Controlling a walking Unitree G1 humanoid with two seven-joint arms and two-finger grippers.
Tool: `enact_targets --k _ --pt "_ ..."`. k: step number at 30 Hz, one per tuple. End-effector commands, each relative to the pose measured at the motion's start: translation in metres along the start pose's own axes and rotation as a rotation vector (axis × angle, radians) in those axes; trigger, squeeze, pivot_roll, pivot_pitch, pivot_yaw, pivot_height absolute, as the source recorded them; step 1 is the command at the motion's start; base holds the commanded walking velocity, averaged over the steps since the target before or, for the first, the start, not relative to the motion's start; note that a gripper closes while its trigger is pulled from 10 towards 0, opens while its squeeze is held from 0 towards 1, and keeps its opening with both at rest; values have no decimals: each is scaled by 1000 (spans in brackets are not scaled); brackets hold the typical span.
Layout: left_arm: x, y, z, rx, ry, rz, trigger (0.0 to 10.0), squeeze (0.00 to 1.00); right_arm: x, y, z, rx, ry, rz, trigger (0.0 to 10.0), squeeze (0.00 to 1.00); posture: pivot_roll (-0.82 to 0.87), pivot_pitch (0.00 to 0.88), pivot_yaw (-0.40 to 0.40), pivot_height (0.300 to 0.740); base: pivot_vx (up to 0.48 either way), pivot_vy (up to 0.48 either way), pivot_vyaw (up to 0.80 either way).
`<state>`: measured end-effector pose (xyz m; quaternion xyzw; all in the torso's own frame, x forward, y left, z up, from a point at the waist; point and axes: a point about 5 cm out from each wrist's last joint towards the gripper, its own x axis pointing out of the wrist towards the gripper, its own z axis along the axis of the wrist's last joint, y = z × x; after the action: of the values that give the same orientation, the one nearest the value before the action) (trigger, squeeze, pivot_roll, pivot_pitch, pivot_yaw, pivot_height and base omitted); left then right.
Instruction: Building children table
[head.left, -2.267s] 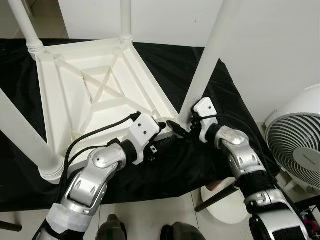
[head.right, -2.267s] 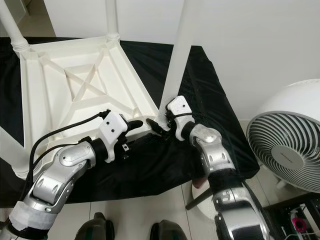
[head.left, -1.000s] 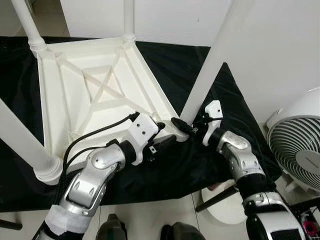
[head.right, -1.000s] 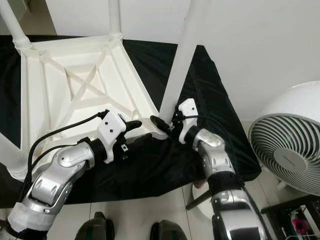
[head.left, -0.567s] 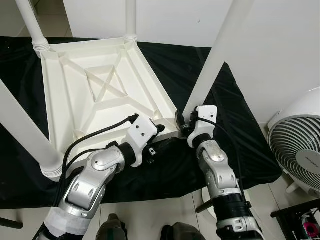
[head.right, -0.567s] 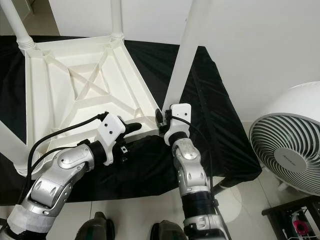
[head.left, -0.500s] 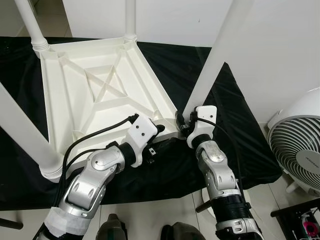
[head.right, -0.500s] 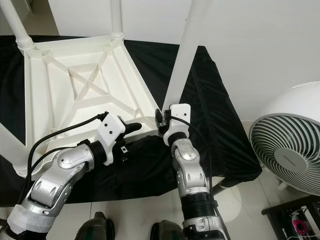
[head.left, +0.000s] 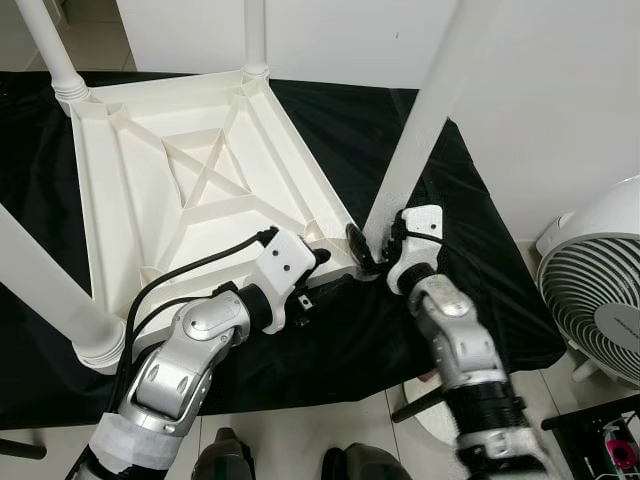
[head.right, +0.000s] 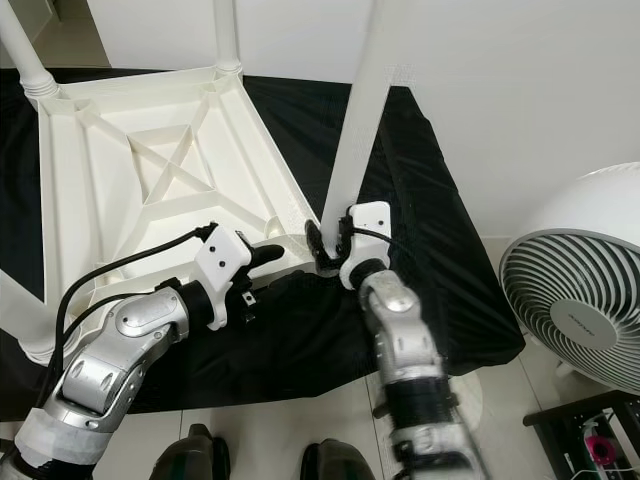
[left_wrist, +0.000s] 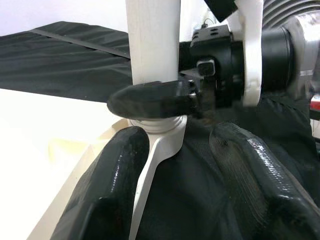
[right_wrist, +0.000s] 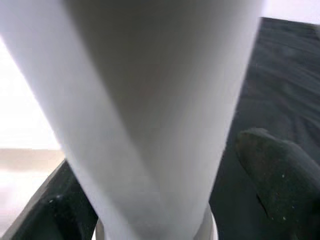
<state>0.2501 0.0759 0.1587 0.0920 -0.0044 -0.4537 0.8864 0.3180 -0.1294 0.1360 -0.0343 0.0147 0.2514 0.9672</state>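
White plastic: the children's table top (head.left: 200, 190) lies upside down on a black cloth (head.left: 440, 250), ribs facing up, and it takes up the upper left of my head view.
Legs fitted: I count four white legs standing in the corner sockets, at about 11 o'clock (head.left: 45, 50), 12 o'clock (head.left: 253, 35), 8 o'clock (head.left: 45, 290), and the near-right leg (head.left: 425, 120) at about 3 o'clock of the top.
Right gripper: my right gripper (head.left: 372, 245) sits at the foot of the near-right leg; in the right wrist view the leg (right_wrist: 150, 110) stands between the two fingers (right_wrist: 280, 170), which straddle it. I cannot tell whether they are pressing on it or only around it.
Left gripper: my left gripper (left_wrist: 175, 175) has its fingers spread apart, holding nothing, pointed at that same corner socket (left_wrist: 157, 125) from just beside it, over the cloth.
Progress: I judge the build is nearly done, since every socket carries a leg.
Left to do: as I read it, seating this last leg firmly, then turning the table upright.
Nearby: a white fan (head.left: 600, 300) stands on the floor at about 4 o'clock, well apart from the table.
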Motion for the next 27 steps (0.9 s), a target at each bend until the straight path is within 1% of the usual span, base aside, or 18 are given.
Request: enact_targets --k 1,2,4,7,8,9,10,11,12,17,18,19,20,21,23,25,27 --pt "1 -1 2 7 -1 -15 10000 0 -1 -2 -4 -45 24 122 10000 0 -8 44 -64 740 0 0 0" --pt "1 -1 2 7 -1 -15 10000 0 -1 -2 -4 -45 24 122 10000 0 -8 44 -64 740 0 0 0" --pt "1 0 3 8 -3 -14 10000 0 -1 -4 -1 -90 14 221 10000 0 -5 43 -64 740 0 0 0" --pt "1 0 3 8 -3 -14 10000 0 -1 -4 -1 -90 14 221 10000 0 -5 43 -64 740 0 0 0" --pt "1 1 3 11 -3 -14 10000 0 1 -7 1 -107 8 254 10000 0 1 35 -64 740 0 0 0" --pt "1 1 3 11 -3 -14 10000 0 1 -7 1 -107 8 254 10000 0 1 35 -64 740 0 0 0" --pt "2 1 4 13 -4 -13 10000 0 6 -10 2 -127 3 291 10000 0 6 29 -63 740 0 0 0" --pt "2 1 4 13 -4 -13 10000 0 6 -10 2 -127 3 291 10000 0 6 29 -63 740 0 0 0" --pt "2 2 5 16 -6 -13 10000 0 11 -12 3 -126 9 317 10000 0 11 24 -63 740 0 0 0" --pt "2 2 5 20 -7 -12 10000 0 18 -14 2 -133 22 349 10000 0 24 14 -65 740 0 0 0" --pt "2 2 5 22 -7 -10 10000 0 20 -14 0 -112 28 359 7412 0 26 12 -65 740 0 0 0" --pt "2 2 5 22 -7 -10 10000 0 20 -14 0 -112 28 359 7412 0 26 12 -65 740 0 0 0" --pt "2 2 5 23 -7 -9 10000 0 22 -13 -1 -93 31 373 0 0 31 8 -67 740 0 0 0" --pt "2 2 5 23 -7 -9 10000 0 22 -13 -1 -93 31 373 0 0 31 8 -67 740 0 0 0" --pt "1 0 5 21 -5 -14 10000 0 23 -16 -5 -65 33 375 0 0 33 6 -75 740 0 0 0" --pt "1 0 5 21 -5 -14 10000 0 23 -16 -5 -65 33 375 0 0 33 6 -75 740 0 0 0" --pt "0 -3 3 11 0 -20 10000 0 21 -19 -9 -52 33 354 0 0 28 10 -77 740 0 0 0"
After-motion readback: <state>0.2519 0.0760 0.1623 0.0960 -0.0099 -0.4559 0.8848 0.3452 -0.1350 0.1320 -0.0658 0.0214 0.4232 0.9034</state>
